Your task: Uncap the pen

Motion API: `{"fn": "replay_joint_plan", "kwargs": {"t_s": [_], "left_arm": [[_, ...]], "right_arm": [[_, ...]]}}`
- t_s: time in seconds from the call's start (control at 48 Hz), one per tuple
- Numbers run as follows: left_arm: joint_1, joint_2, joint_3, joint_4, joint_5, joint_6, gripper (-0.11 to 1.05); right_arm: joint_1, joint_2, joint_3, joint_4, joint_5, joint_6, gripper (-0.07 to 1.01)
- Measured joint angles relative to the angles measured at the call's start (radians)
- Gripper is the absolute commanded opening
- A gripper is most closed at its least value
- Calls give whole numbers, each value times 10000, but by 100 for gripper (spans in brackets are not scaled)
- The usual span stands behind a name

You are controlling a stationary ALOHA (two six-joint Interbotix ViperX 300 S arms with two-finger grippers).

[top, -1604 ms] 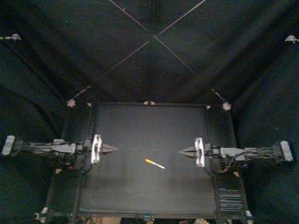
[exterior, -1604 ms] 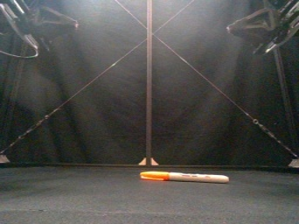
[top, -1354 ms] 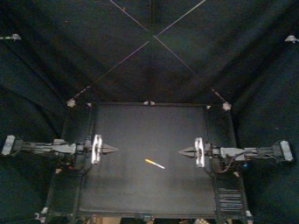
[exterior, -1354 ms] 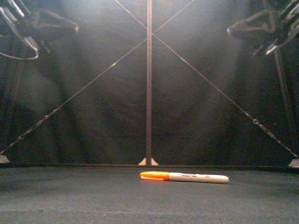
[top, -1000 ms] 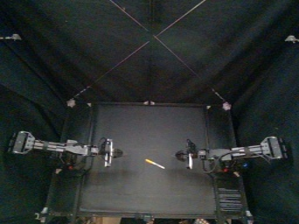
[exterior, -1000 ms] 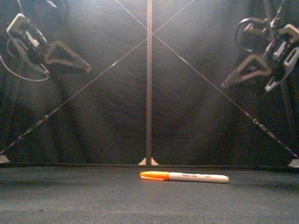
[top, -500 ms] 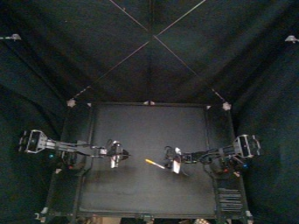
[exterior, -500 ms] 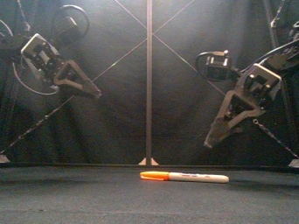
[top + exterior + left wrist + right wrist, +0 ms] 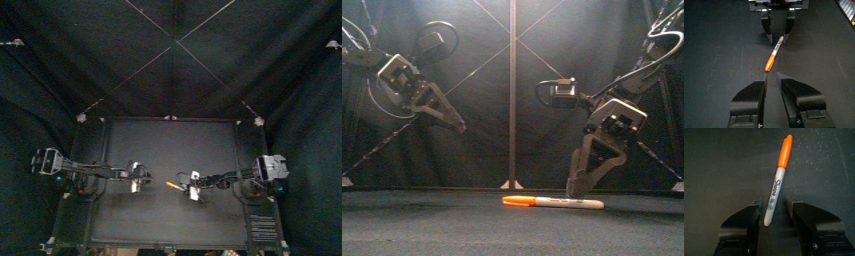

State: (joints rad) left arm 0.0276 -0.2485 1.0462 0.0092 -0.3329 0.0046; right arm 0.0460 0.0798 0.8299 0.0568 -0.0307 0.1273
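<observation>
Lying flat on the table [image 9: 422, 225] with its orange cap [image 9: 517, 200] on, the pen [image 9: 553, 202] has yet to be gripped, so both the grasp and the pull apart appear to remain. Up and to the left of the pen hangs the left gripper [image 9: 457, 127], jaws parted narrowly and empty, the cap end pointing toward it. Over the pen's right end, the right gripper [image 9: 572, 188] has its jaws open on either side of the white barrel, not closed on it.
</observation>
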Motion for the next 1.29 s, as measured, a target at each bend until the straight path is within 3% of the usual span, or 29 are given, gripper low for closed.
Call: {"fn": "replay_joint_plan", "kwargs": {"t_s": [0.312, 0.438, 0.646, 0.667, 0.708, 0.896, 1.292], "left_arm": [[0, 368, -368, -15, 46, 0, 67], [0, 706, -690, 0, 215, 0, 72], [0, 1181, -1427, 77, 1104, 0, 88], [0, 1212, -1473, 77, 1166, 31, 89], [-15, 1289, -1580, 107, 1319, 0, 92], [-31, 1595, -1887, 123, 1718, 0, 94], [-77, 2485, -2301, 123, 1779, 0, 92]], "right_arm": [[-15, 138, -92, -31, 199, -15, 54], [-153, 77, -92, -291, 261, -15, 54], [-583, -353, -245, -1012, 291, 0, 54], [-629, -399, -261, -1074, 291, 15, 54], [-721, -476, -322, -1150, 291, 15, 54], [-982, -598, -598, -1580, 291, 0, 54], [-1012, -598, -859, -1733, 291, -15, 54]]}}
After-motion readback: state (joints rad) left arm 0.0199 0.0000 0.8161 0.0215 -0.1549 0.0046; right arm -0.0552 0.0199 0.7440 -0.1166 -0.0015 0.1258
